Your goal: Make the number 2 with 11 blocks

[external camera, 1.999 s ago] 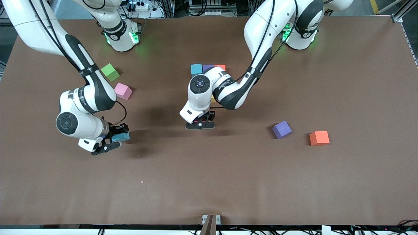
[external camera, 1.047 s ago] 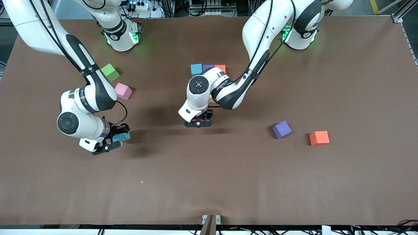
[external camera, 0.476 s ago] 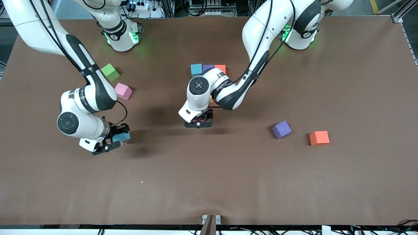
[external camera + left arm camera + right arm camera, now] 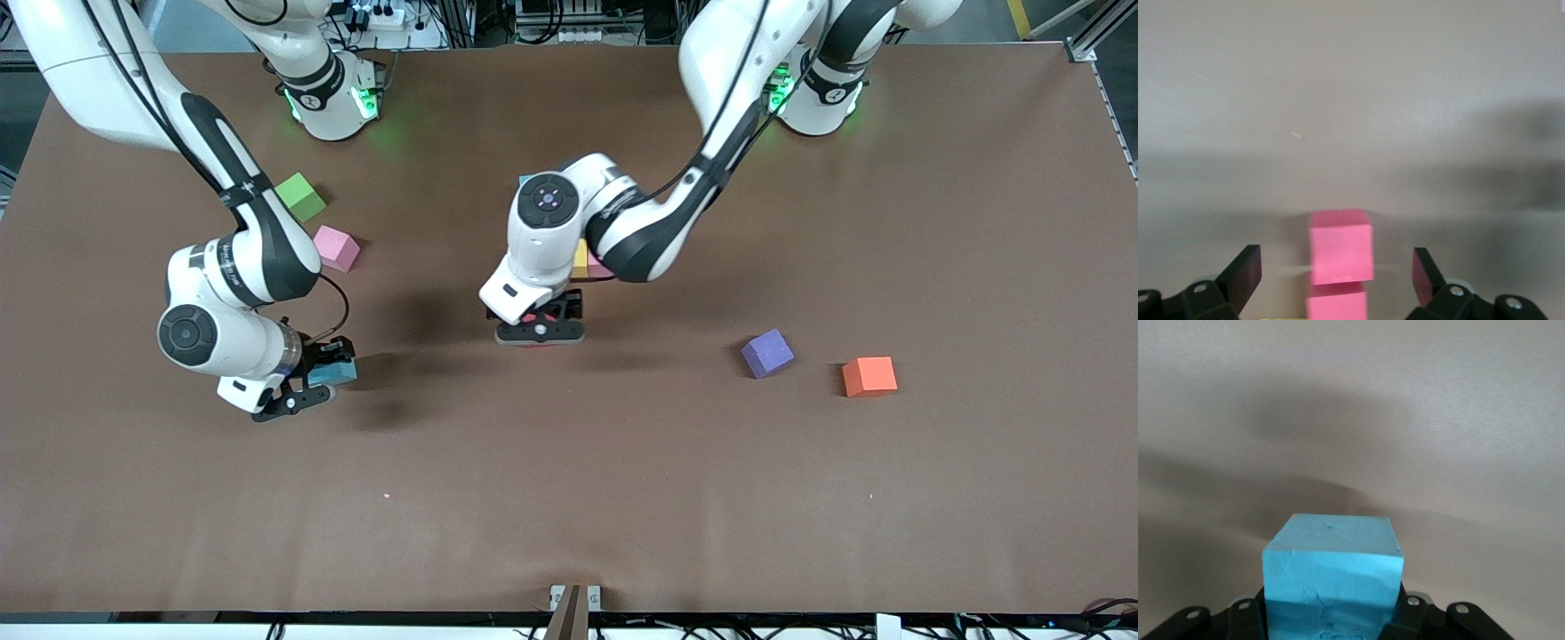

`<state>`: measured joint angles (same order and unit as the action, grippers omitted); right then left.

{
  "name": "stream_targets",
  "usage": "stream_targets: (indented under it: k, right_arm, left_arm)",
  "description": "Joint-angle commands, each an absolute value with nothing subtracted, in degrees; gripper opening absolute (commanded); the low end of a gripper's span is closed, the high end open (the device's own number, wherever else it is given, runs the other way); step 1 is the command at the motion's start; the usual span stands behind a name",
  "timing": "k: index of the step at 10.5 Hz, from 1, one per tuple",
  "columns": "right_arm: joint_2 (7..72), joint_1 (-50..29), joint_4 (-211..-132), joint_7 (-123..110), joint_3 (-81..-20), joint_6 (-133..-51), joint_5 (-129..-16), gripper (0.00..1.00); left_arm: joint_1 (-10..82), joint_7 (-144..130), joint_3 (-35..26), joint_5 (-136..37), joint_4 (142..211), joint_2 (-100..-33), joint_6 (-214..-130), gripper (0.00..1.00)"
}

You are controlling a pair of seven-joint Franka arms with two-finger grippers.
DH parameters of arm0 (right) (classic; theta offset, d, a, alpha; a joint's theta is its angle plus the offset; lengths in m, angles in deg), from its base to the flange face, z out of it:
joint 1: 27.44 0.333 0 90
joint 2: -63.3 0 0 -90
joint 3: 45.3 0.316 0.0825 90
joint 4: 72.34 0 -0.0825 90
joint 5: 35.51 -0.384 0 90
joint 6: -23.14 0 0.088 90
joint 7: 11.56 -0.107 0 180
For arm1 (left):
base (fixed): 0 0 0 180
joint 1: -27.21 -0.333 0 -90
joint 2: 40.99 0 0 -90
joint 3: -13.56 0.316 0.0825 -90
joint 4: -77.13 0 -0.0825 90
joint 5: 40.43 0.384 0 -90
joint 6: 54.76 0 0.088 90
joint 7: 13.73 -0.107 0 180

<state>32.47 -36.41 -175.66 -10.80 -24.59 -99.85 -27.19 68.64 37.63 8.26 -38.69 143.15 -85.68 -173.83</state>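
My left gripper (image 4: 540, 335) stands open high over the middle of the table, its fingers (image 4: 1241, 277) well clear on both sides of a pink cube (image 4: 1340, 245) that rests on the table. A second pink cube (image 4: 1336, 303) touches it in line. The left arm covers most of the block row there; a yellow cube (image 4: 580, 258), a pink edge (image 4: 599, 268) and a light blue corner (image 4: 524, 180) show. My right gripper (image 4: 313, 380) hangs above the table toward the right arm's end, shut on a light blue cube (image 4: 1331, 573).
A green cube (image 4: 300, 196) and a loose pink cube (image 4: 336, 248) lie close to the right arm's forearm. A purple cube (image 4: 767, 353) and an orange cube (image 4: 869, 376) lie loose toward the left arm's end. The brown table (image 4: 569, 498) is bare nearer the camera.
My left gripper has opened and let go of the pink cube, and its wrist has lifted a little. The right arm has barely moved, still holding the blue cube.
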Motion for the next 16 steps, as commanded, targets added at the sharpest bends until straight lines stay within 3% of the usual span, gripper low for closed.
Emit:
stream_targets:
  k: [1, 4, 7, 11, 14, 16]
  right_arm:
    - [32.4, -32.3, -174.6, -19.3, -24.3, -99.2, -27.9, 0.29]
    - [31.9, -25.4, -172.8, -34.0, -24.3, -99.9, -28.0, 0.29]
    - [31.5, -17.5, -170.3, -49.8, -24.3, -99.9, -28.0, 0.29]
    - [27.8, -8.9, -164.1, -68.3, -24.4, -99.9, -30.0, 0.29]
    - [22.5, -4.1, -157.4, -84.4, -24.4, -100.1, -29.6, 0.28]
    - [21.4, -1.6, -156.0, -94.5, -24.5, -100.9, -29.5, 0.28]
  left_arm:
    - [62.4, 35.5, 8.0, -39.7, 148.5, -76.9, -168.1, 1.00]
    - [52.7, 31.9, 7.8, -40.0, 162.6, -65.7, -168.7, 1.00]
    - [42.7, 20.8, 7.8, -40.2, 172.4, -62.4, -168.9, 1.00]
    - [30.7, 3.5, 7.8, -39.9, 178.5, -63.2, -171.0, 1.00]
    - [21.3, -12.0, 7.8, -40.6, 178.8, -66.9, -172.2, 1.00]
    - [20.6, -13.1, 7.8, -42.3, 178.8, -69.6, -175.1, 1.00]
